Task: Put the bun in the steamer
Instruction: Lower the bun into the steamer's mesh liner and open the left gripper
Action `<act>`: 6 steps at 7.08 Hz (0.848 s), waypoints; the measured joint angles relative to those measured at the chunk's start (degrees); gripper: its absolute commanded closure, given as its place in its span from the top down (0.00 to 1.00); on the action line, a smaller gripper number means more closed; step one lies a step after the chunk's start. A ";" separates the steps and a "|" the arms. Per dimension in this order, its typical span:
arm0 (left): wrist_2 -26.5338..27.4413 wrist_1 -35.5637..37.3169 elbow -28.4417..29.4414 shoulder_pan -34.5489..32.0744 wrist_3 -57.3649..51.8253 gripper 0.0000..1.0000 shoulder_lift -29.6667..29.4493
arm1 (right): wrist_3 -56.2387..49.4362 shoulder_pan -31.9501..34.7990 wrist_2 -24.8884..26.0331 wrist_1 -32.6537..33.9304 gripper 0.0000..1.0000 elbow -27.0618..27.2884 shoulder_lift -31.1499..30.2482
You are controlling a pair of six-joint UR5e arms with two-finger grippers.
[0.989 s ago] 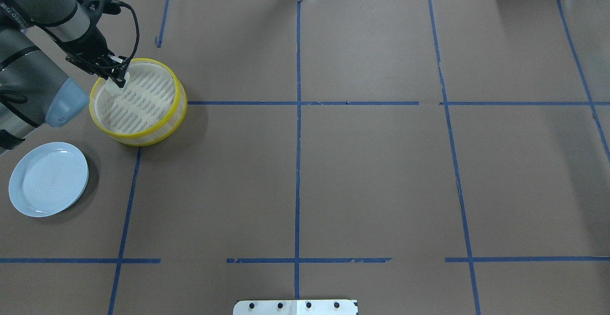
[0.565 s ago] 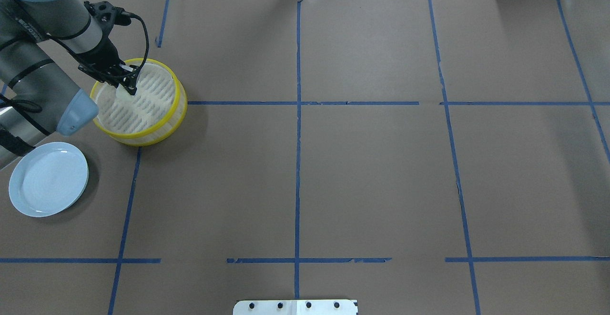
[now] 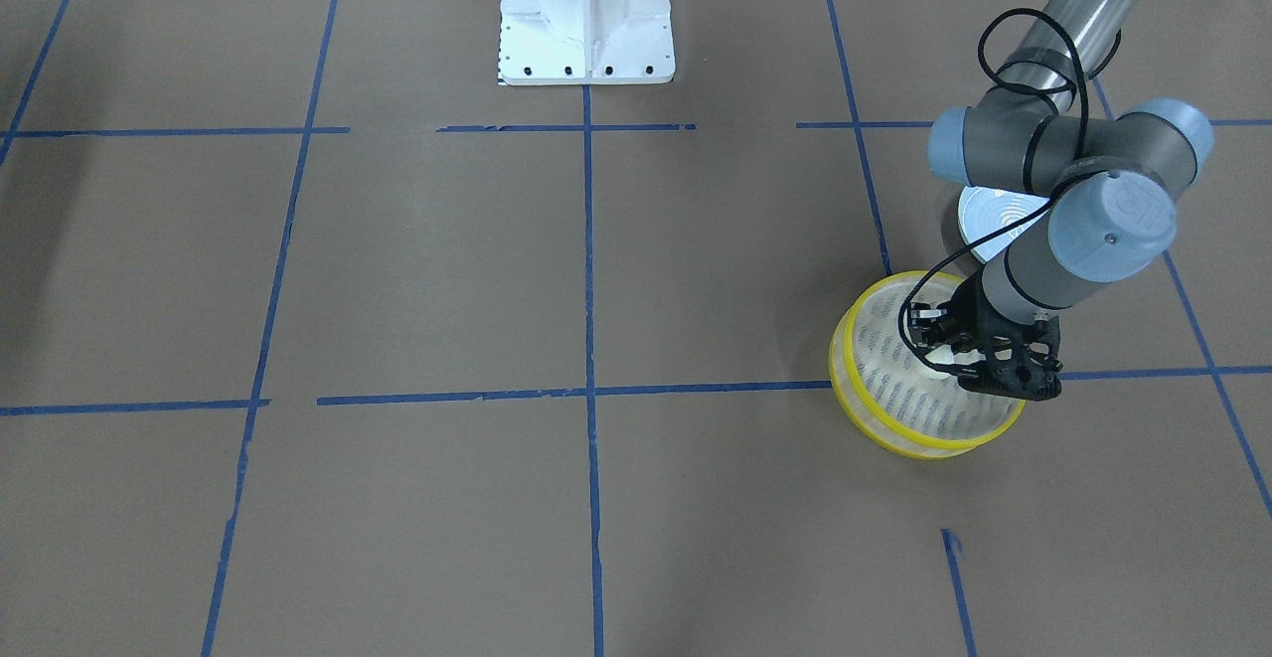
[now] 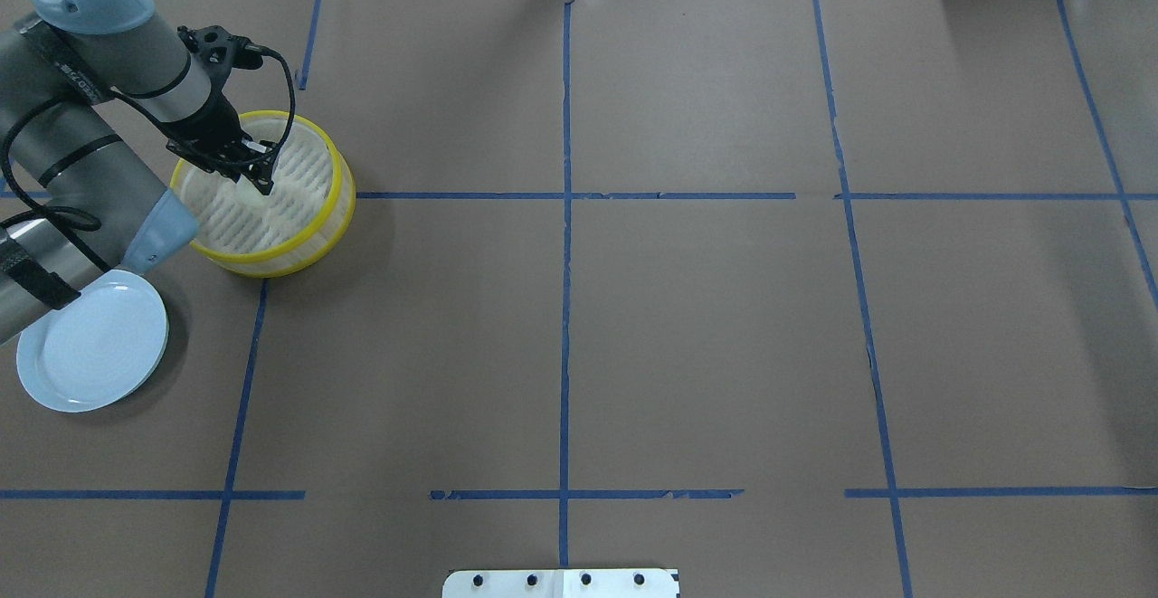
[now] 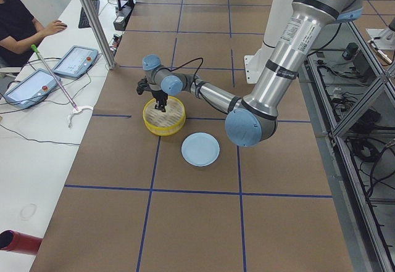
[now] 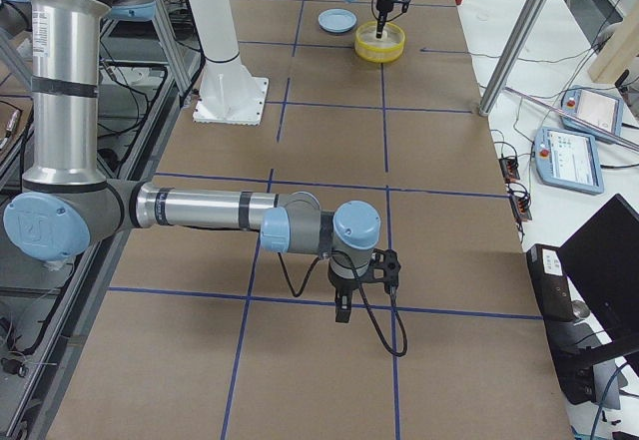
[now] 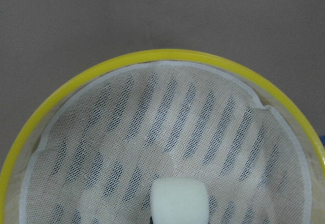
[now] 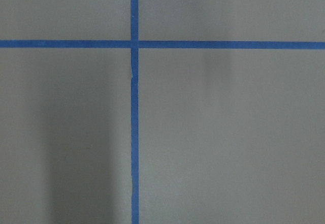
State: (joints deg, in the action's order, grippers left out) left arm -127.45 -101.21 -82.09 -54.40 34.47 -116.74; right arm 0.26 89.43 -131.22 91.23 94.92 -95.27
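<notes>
The steamer (image 4: 339, 184) is a round basket with yellow rims at the table's left side; it also shows in the front view (image 3: 847, 379) and the left wrist view (image 7: 167, 55). My left gripper (image 4: 259, 178) reaches down inside it, over the cloth-lined slatted bottom, and is part open around the bun (image 7: 180, 201), a small cream-white lump low near the basket's middle. In the front view the left gripper (image 3: 942, 357) hides most of the bun. My right gripper (image 6: 344, 305) shows only in the right side view, above bare table; I cannot tell whether it is open or shut.
A pale blue plate (image 4: 90, 345) lies on the table near the steamer, partly under my left arm's elbow. The white robot base plate (image 4: 561, 583) sits at the near edge. Blue tape lines cross the brown table. An operator (image 5: 18, 25) sits beyond the far end.
My left gripper has moved down with the bun into the steamer and opened a little, and the arm's elbow now overlaps the plate.
</notes>
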 measured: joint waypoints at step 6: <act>0.84 -2.11 1.23 0.17 0.06 1.00 0.10 | 0.00 0.02 0.00 0.00 1.00 0.00 0.00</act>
State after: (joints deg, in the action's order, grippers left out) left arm -126.61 -103.32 -80.86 -54.23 34.52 -116.63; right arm 0.26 89.45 -131.22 91.23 94.92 -95.27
